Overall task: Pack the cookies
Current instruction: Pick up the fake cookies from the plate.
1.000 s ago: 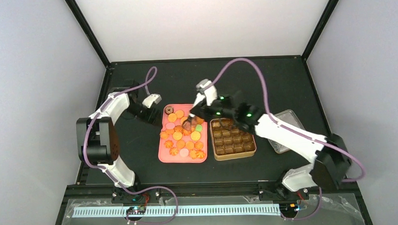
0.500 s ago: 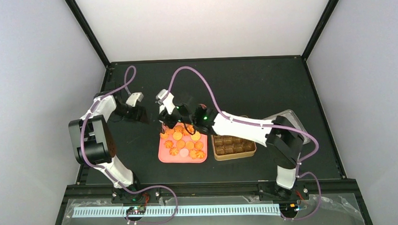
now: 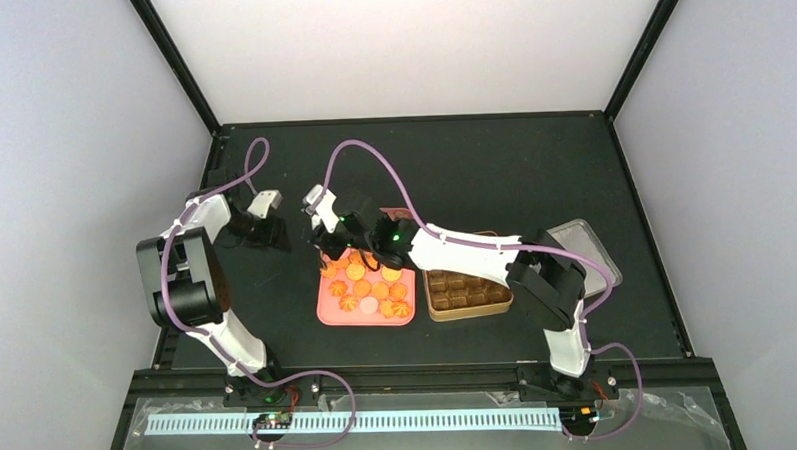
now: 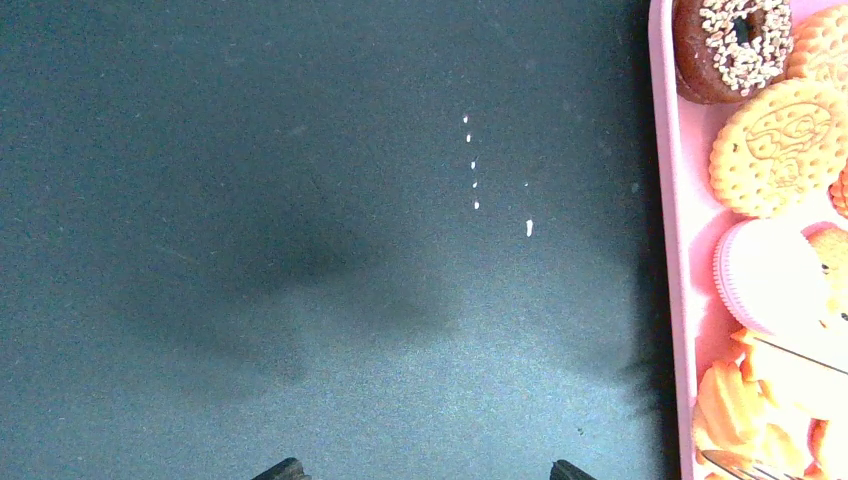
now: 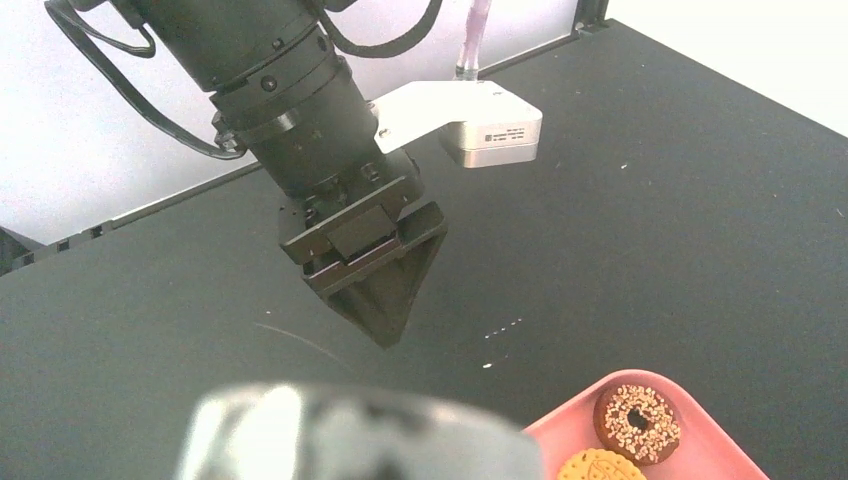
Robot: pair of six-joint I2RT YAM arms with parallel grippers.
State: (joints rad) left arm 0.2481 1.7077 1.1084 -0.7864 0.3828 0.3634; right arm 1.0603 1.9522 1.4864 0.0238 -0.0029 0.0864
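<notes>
Picking, I'd judge: cookies (image 3: 369, 288) crowd the smooth pink tray (image 4: 664, 210), embossed rounds and a seeded chocolate ring (image 4: 735, 45). Right gripper (image 3: 328, 252) hovers over its far-left corner, jaws blurred, so I cannot tell. Left gripper (image 4: 425, 470), jaws apart and empty, hangs left of the tray. Next: a gentle pinch, then the compartmented tin (image 3: 467, 291) to its right.

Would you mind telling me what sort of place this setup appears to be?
Probably a robot test cell rather than a kitchen: a left arm and right arm bolted to a black table, plain white walls enclosing it, and a pink tray of cookies beside a gold tin.
</notes>
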